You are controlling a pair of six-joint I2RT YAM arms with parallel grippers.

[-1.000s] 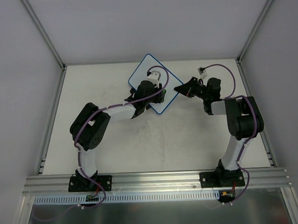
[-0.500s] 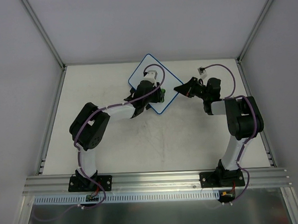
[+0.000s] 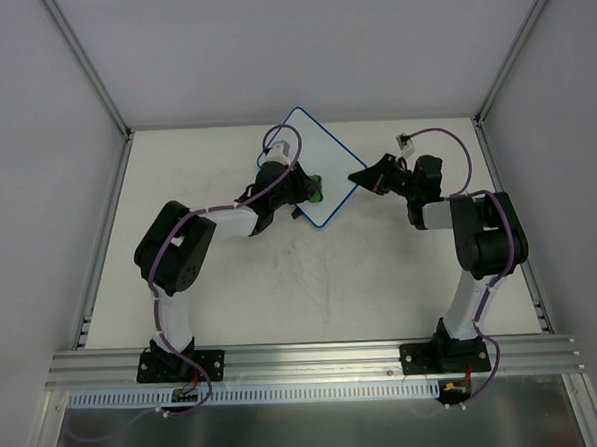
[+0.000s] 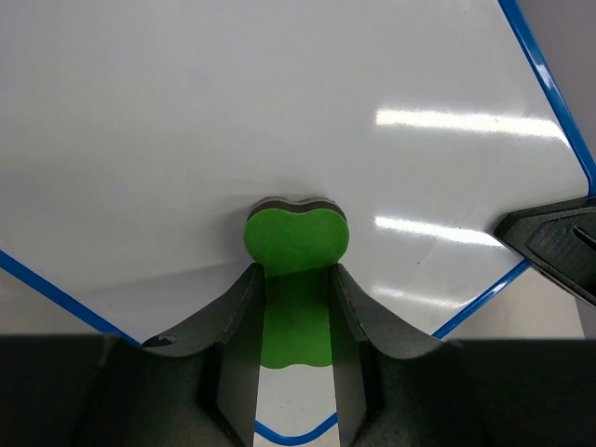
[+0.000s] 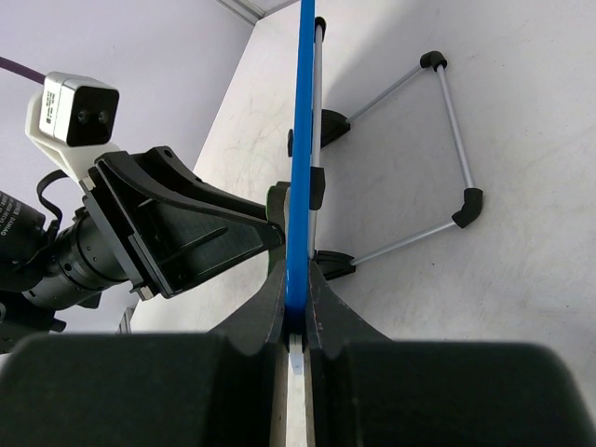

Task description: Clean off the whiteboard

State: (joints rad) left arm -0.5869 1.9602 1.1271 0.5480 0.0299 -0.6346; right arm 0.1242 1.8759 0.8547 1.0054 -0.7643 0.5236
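Observation:
The whiteboard (image 3: 307, 143) stands tilted at the back of the table, a white face with a thin blue rim (image 5: 301, 140). My left gripper (image 4: 296, 279) is shut on a green eraser (image 4: 296, 237), whose dark felt edge presses against the board's face (image 4: 279, 102). From above, the eraser (image 3: 317, 190) sits near the board's lower corner. No pen marks show on the part of the face in the left wrist view. My right gripper (image 5: 296, 296) is shut on the board's blue rim at its right corner (image 3: 359, 177), seen edge-on.
Behind the board a wire stand with black feet (image 5: 449, 130) rests on the white table (image 3: 312, 283). The left arm's wrist camera (image 5: 70, 112) and fingers (image 5: 177, 223) are close to the right gripper. Grey walls enclose the table.
The left gripper with the eraser has slid left across the board's face, and its wrist has swung left. The right arm and the board have stayed put.

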